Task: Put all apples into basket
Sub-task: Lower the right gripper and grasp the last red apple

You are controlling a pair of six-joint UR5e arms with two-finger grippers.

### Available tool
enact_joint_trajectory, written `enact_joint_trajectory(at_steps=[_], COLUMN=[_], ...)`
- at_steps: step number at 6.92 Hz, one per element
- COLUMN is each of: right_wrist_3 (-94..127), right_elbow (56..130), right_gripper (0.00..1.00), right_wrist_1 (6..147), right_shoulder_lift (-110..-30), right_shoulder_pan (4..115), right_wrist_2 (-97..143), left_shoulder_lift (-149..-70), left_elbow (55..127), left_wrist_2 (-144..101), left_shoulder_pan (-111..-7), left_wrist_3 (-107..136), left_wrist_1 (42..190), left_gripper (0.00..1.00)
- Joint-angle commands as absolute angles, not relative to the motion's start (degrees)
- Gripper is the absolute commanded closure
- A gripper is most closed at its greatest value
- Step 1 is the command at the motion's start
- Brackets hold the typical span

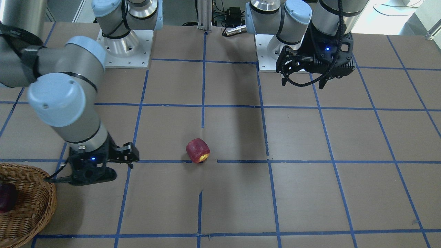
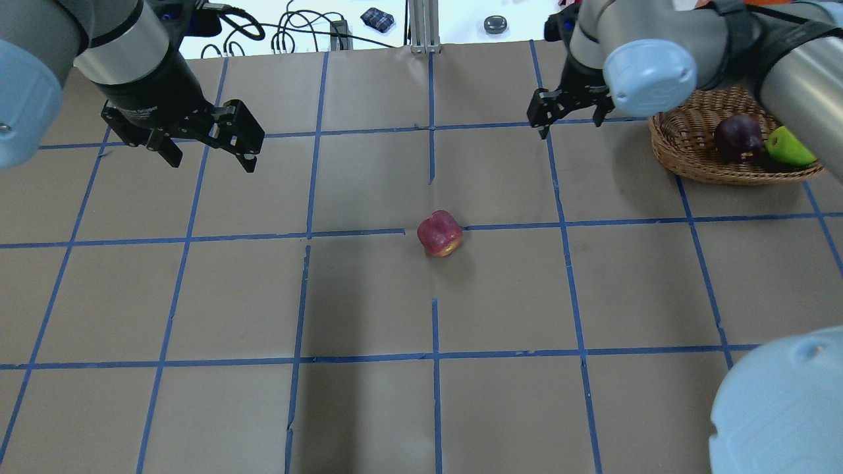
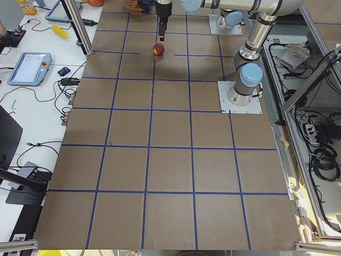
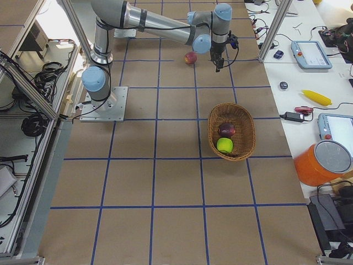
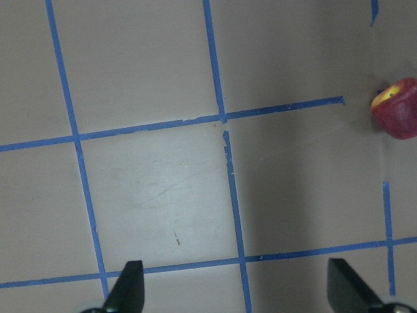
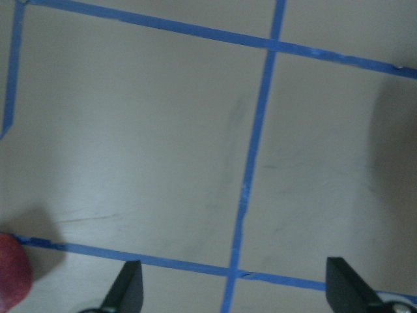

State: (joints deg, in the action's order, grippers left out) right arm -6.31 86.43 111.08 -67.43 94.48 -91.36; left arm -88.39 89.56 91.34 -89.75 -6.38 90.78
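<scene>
- Brown-papered table [image 2: 369, 303] with a blue tape grid. Broad bare squares lie on every side of the middle.
- One red apple [image 2: 440, 233] lies alone near the table's centre, resting against a blue tape line just where that line breaks. Its yellow patch is turned low, toward the paper. Nothing touches it and there is open room all round.
- Wicker basket [image 2: 685, 141] sits off on the robot's right, toward the far edge of the paper. The front-facing view cuts it off at the frame's corner.
- Inside the basket a dark red apple [image 2: 737, 137] and a green apple [image 2: 789, 147] lie side by side, touching.
- Right gripper [image 2: 570, 125] hangs over bare paper between the lone apple and the basket, just beside the basket's rim. Its fingers are spread with nothing between them, and its wrist view catches the apple only at the lower-left corner.
- Left gripper [image 2: 214, 164] hangs over bare paper well apart from the apple, fingers wide apart and holding nothing. Its wrist view shows the apple at the right edge.
</scene>
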Motion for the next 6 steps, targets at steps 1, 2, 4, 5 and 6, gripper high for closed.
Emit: enact_joint_trajectory(at_steps=[1, 2, 4, 5, 6], right_wrist_3=[1.22, 1.14, 0.97, 1.05, 1.05], right_elbow=[88.15, 88.24, 88.24, 88.68, 89.29], right_gripper=[0.00, 0.00, 0.00, 0.00, 0.00], right_wrist_1=[112.49, 115.02, 114.53, 114.43, 114.35], right_shoulder_lift=[-64.01, -62.68, -62.23, -62.14, -62.14], right_shoulder_pan=[103.77, 105.28, 109.13, 110.73, 111.53], right_wrist_2=[-91.75, -91.32, -91.40, -91.67, -91.32], left_shoulder_lift=[-87.98, -88.07, -88.15, -88.15, -88.15], left_elbow=[90.00, 90.00, 89.82, 89.65, 89.74], left_wrist_2=[90.88, 90.88, 90.88, 90.88, 90.88], left_shoulder_pan=[-89.21, -89.03, -89.12, -89.12, -89.12], left_wrist_3=[-6.24, -6.24, -6.24, -6.24, -6.24], left_wrist_1=[90.88, 90.88, 90.88, 90.88, 90.88], left_gripper=[0.00, 0.00, 0.00, 0.00, 0.00])
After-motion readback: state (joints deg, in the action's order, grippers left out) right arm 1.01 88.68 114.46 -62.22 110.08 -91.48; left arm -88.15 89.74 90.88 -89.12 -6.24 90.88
